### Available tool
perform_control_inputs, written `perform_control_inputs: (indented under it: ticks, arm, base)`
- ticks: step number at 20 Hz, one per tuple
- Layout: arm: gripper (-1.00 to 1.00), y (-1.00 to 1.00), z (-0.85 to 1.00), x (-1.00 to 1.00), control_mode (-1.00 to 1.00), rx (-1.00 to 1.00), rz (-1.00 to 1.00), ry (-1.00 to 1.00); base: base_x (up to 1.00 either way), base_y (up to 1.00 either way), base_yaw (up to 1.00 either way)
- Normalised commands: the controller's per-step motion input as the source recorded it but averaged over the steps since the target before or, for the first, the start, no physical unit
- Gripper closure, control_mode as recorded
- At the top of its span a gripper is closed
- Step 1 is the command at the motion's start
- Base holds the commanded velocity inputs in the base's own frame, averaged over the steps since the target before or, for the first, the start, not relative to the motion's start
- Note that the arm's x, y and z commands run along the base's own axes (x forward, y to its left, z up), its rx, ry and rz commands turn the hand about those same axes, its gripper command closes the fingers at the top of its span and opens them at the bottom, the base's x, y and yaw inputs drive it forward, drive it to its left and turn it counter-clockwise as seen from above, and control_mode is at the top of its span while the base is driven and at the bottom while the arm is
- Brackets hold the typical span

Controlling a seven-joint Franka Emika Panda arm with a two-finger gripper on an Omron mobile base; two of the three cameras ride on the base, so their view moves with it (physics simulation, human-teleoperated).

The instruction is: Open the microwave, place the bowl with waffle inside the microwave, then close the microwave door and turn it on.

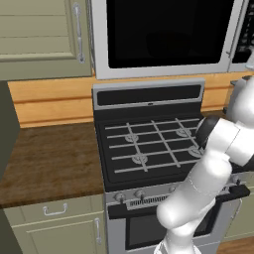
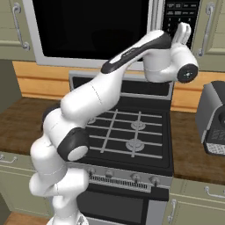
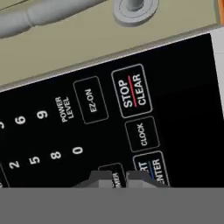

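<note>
We see the boxy silver microwave (image 1: 168,37) above the stove (image 1: 149,144), its door (image 2: 88,30) a glossy black pane in a grey frame, shut. Our gripper (image 3: 117,178) sits at the flat black button panel (image 3: 109,127) on the microwave's right edge, tips nearly together with a slim gap, holding nothing. The white arm (image 2: 110,83) reaches up over the stove's grates.
</note>
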Motion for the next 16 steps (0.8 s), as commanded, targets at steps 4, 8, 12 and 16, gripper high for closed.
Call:
perform_control_inputs:
  ticks: [4,8,12,16]
  arm:
    - [1.00,-0.04,-0.12,-1.00,-1.00,0.08,0.06,-0.13]
    - [1.00,0.05,-0.52,-1.00,-1.00,0.00,0.09,-0.02]
    - [1.00,0.44,-0.97,-1.00,-1.00,-0.07,0.10,0.06]
    - [1.00,0.86,-1.00,-0.40,-1.00,-0.15,0.10,0.17]
  base:
    - [0.00,0.00,0.00]
    - [0.00,0.00,0.00]
    - [0.00,0.00,0.00]
    - [0.00,0.00,0.00]
